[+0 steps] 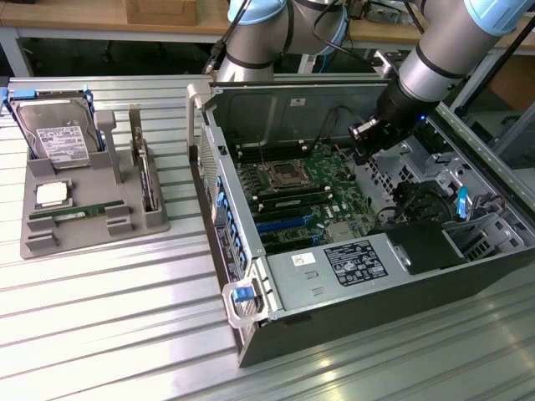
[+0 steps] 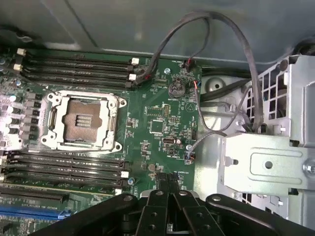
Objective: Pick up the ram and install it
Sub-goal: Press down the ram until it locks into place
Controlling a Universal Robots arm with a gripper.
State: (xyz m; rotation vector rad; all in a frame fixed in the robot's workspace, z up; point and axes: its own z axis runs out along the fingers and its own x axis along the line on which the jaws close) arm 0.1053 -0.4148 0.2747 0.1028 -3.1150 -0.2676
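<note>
**Ram seated in a slot, gripper closed and empty above the board**

The gripper [image 2: 170, 184] hangs over the open computer case [image 1: 251, 330], its two black fingers [image 2: 158, 206] pressed together with nothing between them. Directly under it lies the green motherboard [image 2: 162, 123], with the empty processor socket [image 2: 83, 120] off to one side of the fingertips and a metal drive cage [image 2: 268, 167] on the other.

One ram stick [image 2: 54, 188] appears to sit in the bank of memory slots closest to the gripper: a pale green edge shows along one slot there, while the slots of the far bank [image 2: 74, 69], beyond the socket, look bare. From this I judge the install step to be largely done, though I cannot tell whether the latches have fully snapped home.

Well away from the gripper, outside the case, a grey parts tray [image 1: 92, 213] holds a second ram stick [image 1: 71, 215] lying flat in its groove, next to a square processor chip [image 1: 52, 194] and a hard drive [image 1: 58, 140]. That stick is untouched.
</note>
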